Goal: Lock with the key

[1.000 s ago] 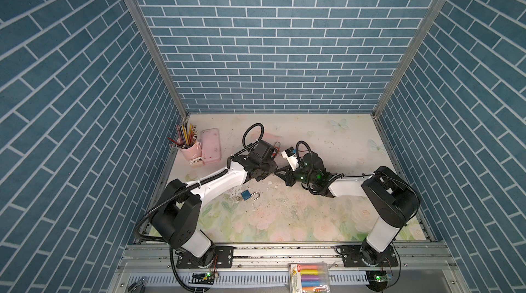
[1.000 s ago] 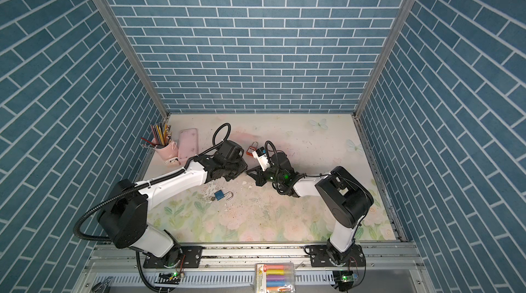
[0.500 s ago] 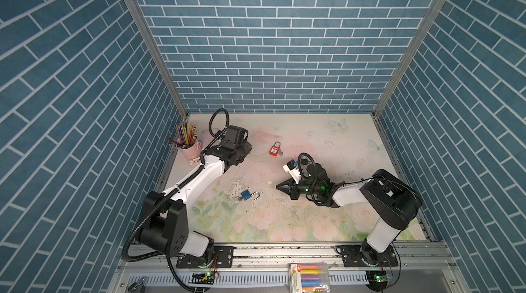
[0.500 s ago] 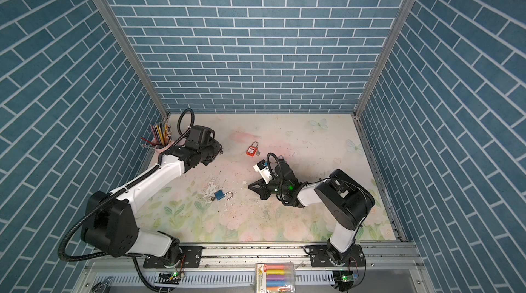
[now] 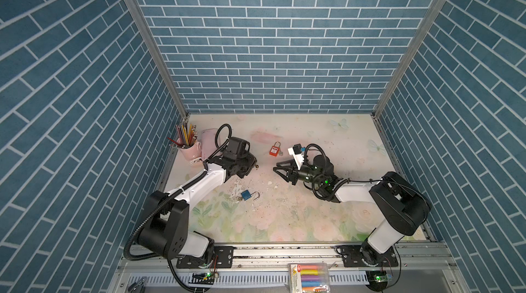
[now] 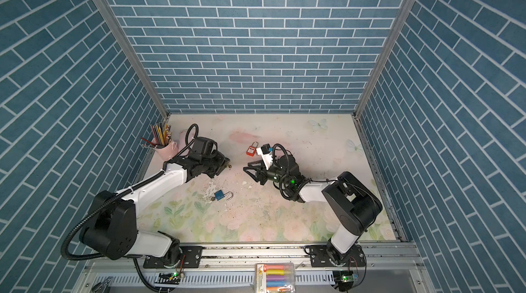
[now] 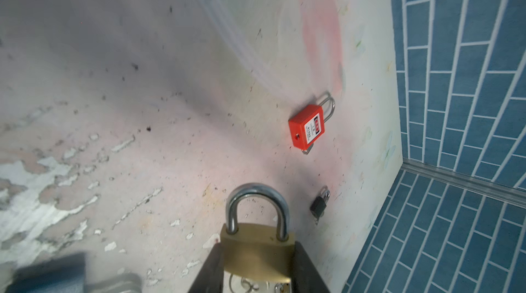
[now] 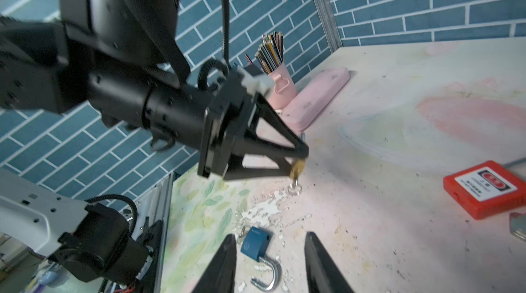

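Observation:
My left gripper (image 7: pixel 257 251) is shut on a brass padlock (image 7: pixel 256 246) whose steel shackle is closed. A key on a ring (image 8: pixel 294 187) hangs from the padlock's underside, well above the table. In both top views this gripper (image 5: pixel 252 163) (image 6: pixel 226 163) hovers at the left of the table. My right gripper (image 8: pixel 269 249) (image 5: pixel 280 170) is open and empty, facing the left gripper with a gap between them. A blue padlock (image 8: pixel 256 244) (image 5: pixel 246 194) with an open shackle lies on the table below the right gripper's fingers.
A red padlock (image 5: pixel 274 149) (image 7: pixel 307 129) lies behind the grippers, with a small black padlock (image 7: pixel 318 206) near it. A pink cup of pencils (image 5: pixel 189 147) and a pink case (image 5: pixel 209 140) stand at the back left. A crayon box (image 5: pixel 308 277) sits on the front rail.
The two grippers, together at mid-table a second ago, have separated. The left arm swung away to the left with the brass padlock. The right gripper rose and opened.

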Tool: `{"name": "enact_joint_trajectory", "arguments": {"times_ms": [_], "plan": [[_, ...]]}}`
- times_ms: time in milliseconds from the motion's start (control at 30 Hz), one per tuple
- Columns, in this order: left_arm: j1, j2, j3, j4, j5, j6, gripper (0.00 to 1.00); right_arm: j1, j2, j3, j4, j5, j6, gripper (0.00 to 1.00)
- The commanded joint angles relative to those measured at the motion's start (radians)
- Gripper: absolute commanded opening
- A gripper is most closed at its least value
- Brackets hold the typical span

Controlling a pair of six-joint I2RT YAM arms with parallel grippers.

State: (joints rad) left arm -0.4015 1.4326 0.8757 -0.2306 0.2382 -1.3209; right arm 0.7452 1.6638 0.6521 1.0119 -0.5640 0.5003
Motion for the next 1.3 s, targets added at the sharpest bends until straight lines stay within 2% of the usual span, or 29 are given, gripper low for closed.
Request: {"name": "enact_joint_trajectory", "arguments": {"times_ms": [0, 167, 467, 1267], "plan": [[-0.021, 0.006, -0.049, 0.146, 0.131, -0.114, 0.0, -0.003, 0.044, 0.022, 0.078, 0.015, 0.061, 0.43], [-0.048, 0.021, -0.099, 0.258, 0.176, -0.193, 0.0, 0.0, 0.088, 0.043, 0.078, 0.004, 0.087, 0.4], [-0.062, 0.035, -0.119, 0.346, 0.194, -0.244, 0.0, 0.02, 0.103, 0.05, -0.012, 0.028, 0.045, 0.32], [-0.062, 0.027, -0.135, 0.376, 0.189, -0.25, 0.0, 0.033, 0.155, 0.098, -0.085, 0.084, 0.034, 0.23]]}}
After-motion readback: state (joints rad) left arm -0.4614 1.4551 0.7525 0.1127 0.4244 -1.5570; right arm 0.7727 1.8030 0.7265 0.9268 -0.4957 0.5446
